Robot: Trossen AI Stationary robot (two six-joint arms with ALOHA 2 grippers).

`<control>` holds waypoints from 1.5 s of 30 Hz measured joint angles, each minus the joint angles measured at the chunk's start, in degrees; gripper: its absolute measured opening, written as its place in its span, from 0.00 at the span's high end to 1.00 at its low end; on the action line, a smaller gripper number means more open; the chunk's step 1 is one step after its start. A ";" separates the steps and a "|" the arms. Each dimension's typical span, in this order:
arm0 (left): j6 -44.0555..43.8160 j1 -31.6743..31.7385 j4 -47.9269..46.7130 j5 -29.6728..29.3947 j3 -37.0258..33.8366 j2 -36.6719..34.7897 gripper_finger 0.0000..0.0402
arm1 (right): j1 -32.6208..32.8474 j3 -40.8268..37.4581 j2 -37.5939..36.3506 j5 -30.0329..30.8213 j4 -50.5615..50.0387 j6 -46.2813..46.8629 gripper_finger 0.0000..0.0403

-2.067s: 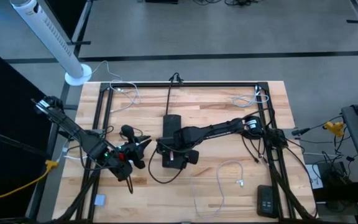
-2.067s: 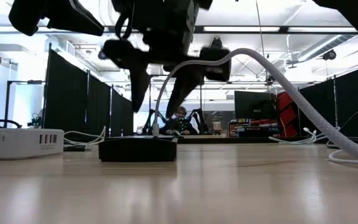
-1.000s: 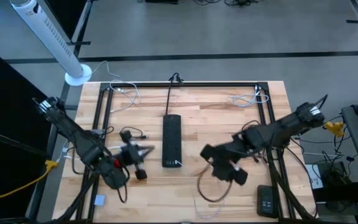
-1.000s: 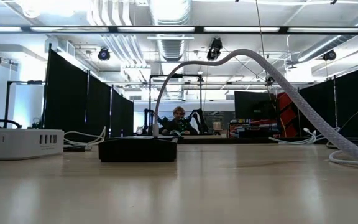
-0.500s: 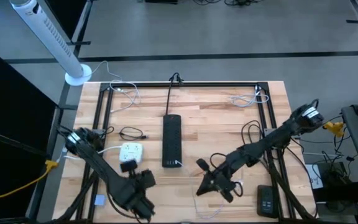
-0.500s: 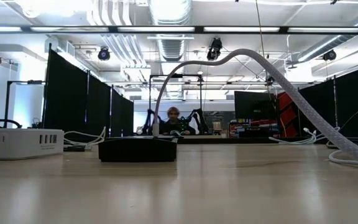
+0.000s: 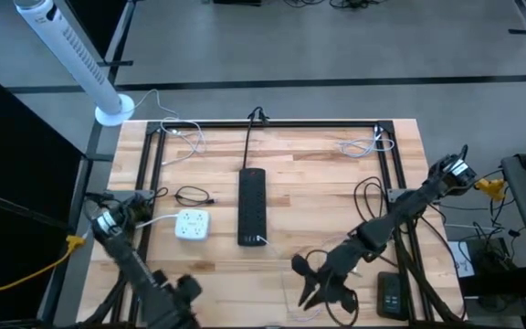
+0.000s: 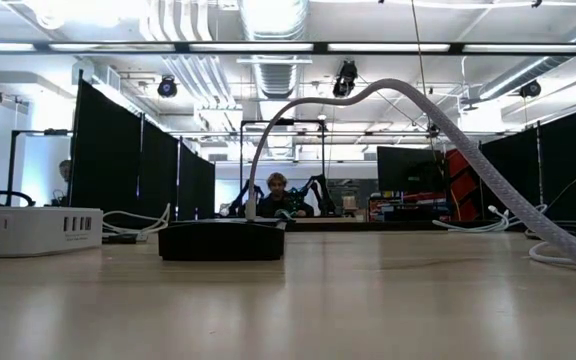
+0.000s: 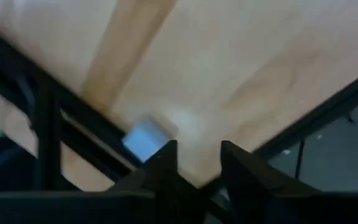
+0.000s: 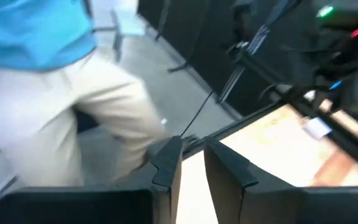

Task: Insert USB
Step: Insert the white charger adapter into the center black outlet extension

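Observation:
A black power strip [image 7: 252, 206] lies along the table's middle and shows end-on in the low view [image 8: 221, 241]. A white braided USB cable [image 8: 418, 100] rises from the strip's near end and arcs away to the right. A white charger hub [image 7: 191, 224] sits left of the strip. My left gripper [image 9: 196, 149] hangs at the near left corner [image 7: 179, 302], pointing down, open and empty, over a small pale block [image 9: 145, 137]. My right gripper [image 10: 192, 149] stands over the near edge right of centre [image 7: 307, 283], open and empty.
A black frame [image 7: 268, 125] rims the table. A small black cable [image 7: 193, 196] lies behind the hub, and a black device [image 7: 391, 294] sits at the near right. A person [image 10: 55, 93] stands just beyond the near edge. Bare wood lies between the strip and the right frame rail.
My left gripper has swung from beside the hub toward the table's near left corner, sinking and tipping over to point down. My right gripper has moved toward the near edge and higher. The hub, hidden by the left arm a second ago, now shows. The strip and cable have kept still.

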 joint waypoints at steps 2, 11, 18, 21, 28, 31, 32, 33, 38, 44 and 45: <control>-5.09 -2.67 0.77 0.02 0.00 -0.12 0.61 | 1.02 0.18 -0.36 0.47 -1.96 -0.93 0.82; -26.38 -12.29 6.50 -0.53 -5.51 -0.37 0.48 | 1.69 0.86 -1.32 4.91 -2.03 -2.71 0.81; -28.49 -12.10 7.91 0.61 -11.11 -0.40 0.59 | 1.71 0.84 -1.49 5.12 -2.11 -2.71 0.87; -28.45 -11.33 7.49 1.21 -12.51 -0.24 0.63 | 1.71 0.83 -1.51 5.15 -2.11 -1.69 0.89; -18.80 -8.10 12.06 -4.88 -13.35 0.08 0.73 | 1.86 0.82 -1.49 5.14 -2.11 -1.18 0.90; -11.76 -6.36 12.27 -5.87 -14.25 0.08 0.79 | 2.01 0.82 -1.49 5.14 -2.17 -1.13 0.90; -10.12 -6.06 12.07 -4.76 -14.90 0.12 0.81 | 2.01 0.82 -1.49 5.16 -2.15 -0.87 0.89; -8.72 -5.99 11.91 -2.94 -15.61 0.12 0.83 | 2.04 0.82 -1.49 5.42 -2.13 -0.70 0.89; -1.87 -5.94 12.67 4.98 -19.49 0.46 0.93 | 2.14 0.80 -1.51 5.99 -2.37 -0.10 0.90; 1.22 -5.99 13.31 8.46 -22.27 0.51 0.99 | 2.23 0.80 -1.51 6.02 -2.39 -0.09 0.91; 1.34 -5.90 13.29 8.85 -22.32 0.51 1.00 | 2.23 0.80 -1.51 6.01 -2.42 -0.10 0.91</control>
